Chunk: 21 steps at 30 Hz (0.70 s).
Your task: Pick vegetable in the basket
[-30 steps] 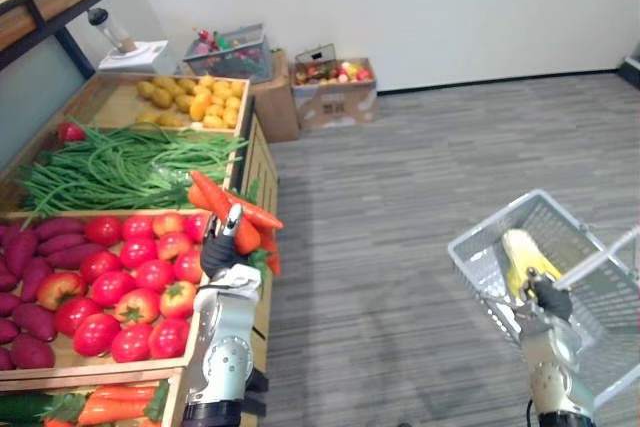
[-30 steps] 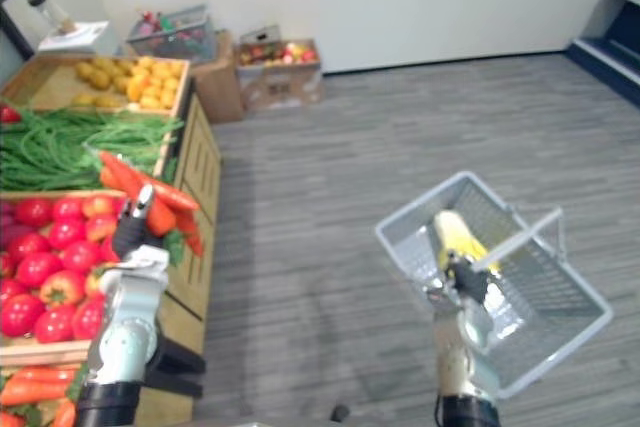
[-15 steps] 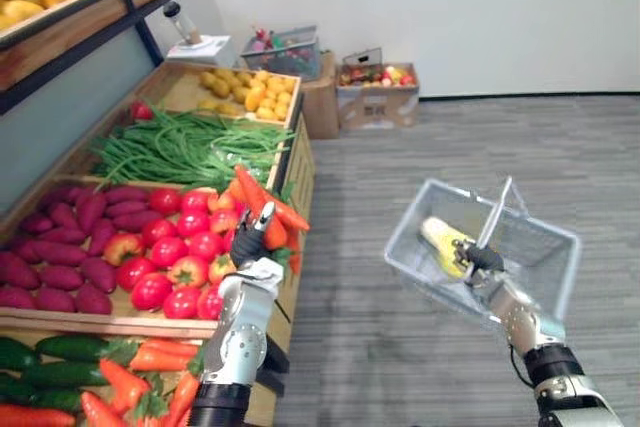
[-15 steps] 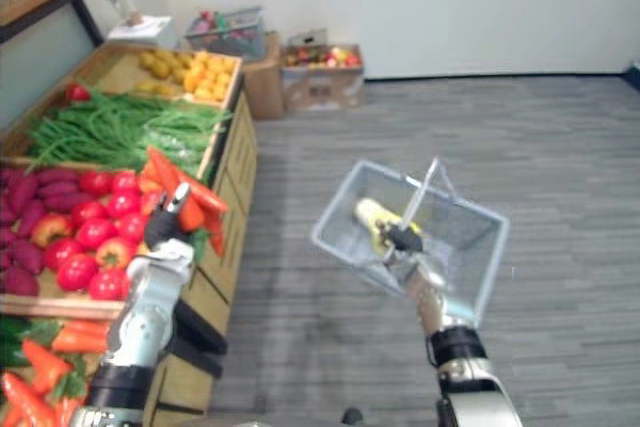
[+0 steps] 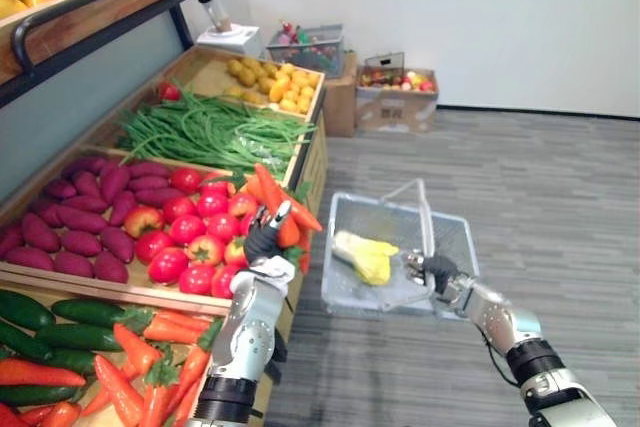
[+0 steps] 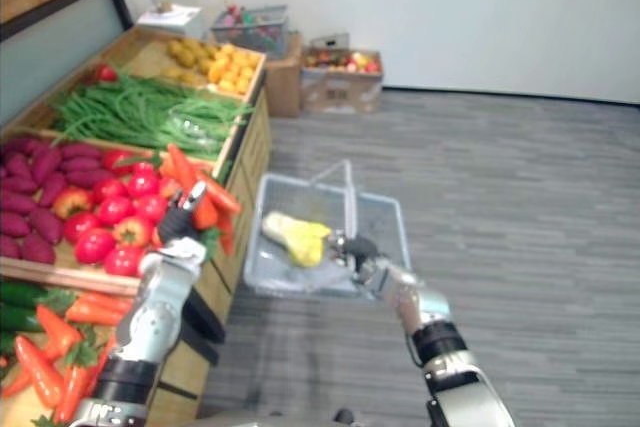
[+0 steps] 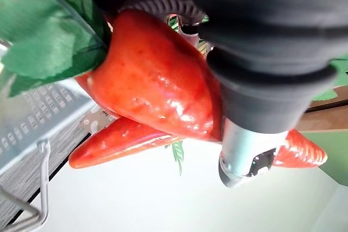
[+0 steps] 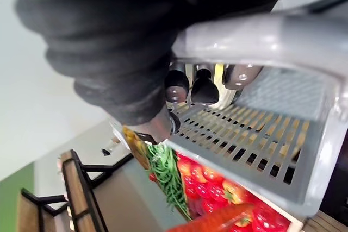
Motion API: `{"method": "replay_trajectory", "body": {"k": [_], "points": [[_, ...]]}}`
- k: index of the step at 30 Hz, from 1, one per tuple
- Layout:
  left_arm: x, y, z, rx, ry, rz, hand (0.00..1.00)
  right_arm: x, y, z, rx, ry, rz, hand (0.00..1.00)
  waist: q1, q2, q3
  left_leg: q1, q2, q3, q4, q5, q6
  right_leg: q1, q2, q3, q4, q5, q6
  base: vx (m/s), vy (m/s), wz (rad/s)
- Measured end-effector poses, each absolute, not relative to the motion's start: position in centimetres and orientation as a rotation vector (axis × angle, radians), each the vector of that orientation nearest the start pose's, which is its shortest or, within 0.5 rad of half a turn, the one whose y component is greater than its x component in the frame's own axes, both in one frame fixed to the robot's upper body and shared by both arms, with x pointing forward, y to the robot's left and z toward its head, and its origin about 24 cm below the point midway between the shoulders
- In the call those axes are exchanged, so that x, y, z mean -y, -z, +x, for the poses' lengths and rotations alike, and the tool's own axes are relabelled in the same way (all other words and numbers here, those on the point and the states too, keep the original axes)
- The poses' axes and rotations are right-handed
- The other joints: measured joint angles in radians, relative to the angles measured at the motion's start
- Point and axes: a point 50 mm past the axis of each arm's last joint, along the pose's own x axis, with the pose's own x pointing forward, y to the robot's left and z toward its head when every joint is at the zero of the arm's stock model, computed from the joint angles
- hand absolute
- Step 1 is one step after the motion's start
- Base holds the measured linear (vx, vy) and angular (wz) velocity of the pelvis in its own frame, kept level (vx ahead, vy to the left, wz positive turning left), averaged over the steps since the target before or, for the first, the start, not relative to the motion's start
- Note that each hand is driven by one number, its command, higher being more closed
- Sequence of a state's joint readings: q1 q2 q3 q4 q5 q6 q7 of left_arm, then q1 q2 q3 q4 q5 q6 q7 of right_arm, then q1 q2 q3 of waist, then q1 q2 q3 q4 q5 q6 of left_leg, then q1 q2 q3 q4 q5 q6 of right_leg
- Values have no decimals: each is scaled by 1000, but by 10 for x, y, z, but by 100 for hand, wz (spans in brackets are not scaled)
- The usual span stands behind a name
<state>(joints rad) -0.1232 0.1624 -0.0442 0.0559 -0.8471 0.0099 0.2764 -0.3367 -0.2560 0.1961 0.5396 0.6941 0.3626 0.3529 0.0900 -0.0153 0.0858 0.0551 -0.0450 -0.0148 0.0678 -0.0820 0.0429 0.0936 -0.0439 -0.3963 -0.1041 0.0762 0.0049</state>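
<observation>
Left hand (image 5: 262, 247) at centre left of the frame, fingers curled round a bunch of carrots (image 5: 277, 203) beside the tomatoes (image 5: 190, 237), right hand (image 5: 432, 272) right of centre, fingers wrapped round the handle of the grey basket (image 5: 456, 239), yellow vegetable (image 5: 368, 255) lying inside it

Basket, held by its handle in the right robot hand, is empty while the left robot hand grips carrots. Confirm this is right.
Not right: the basket is not empty. The basket, held by its handle in the right robot hand, has a yellow leafy vegetable lying in it, as the left eye view shows, while the left robot hand grips carrots.
</observation>
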Motion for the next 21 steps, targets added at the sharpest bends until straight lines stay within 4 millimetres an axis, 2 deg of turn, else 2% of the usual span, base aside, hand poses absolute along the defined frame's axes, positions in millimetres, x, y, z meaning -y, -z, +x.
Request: {"method": "replay_trajectory", "body": {"k": [5,10,16,21], "points": [[-169,-55,279,-68,-163,-668,100,132,17,286,-596,-508,402,100,0,-5,1,0,-3,-2,0,0,0,1,-3,-3,0,0,0,19,9,1],[-161,-53,279,-87,-142,-662,100,124,12,288,-579,-577,391,100,-1,-7,1,0,-3,-4,1,0,0,2,-3,-4,0,1,1,0,0,0],[-157,-52,278,-104,-143,-659,100,102,7,282,-574,-692,350,100,0,-9,2,0,-2,-11,3,0,0,5,-1,-7,0,0,1,-1,-2,1],[-154,-50,278,-119,-151,-663,100,78,-9,278,-514,-814,354,100,1,-21,10,0,-2,-12,3,0,0,6,-1,-7,0,0,1,0,0,0]]}}
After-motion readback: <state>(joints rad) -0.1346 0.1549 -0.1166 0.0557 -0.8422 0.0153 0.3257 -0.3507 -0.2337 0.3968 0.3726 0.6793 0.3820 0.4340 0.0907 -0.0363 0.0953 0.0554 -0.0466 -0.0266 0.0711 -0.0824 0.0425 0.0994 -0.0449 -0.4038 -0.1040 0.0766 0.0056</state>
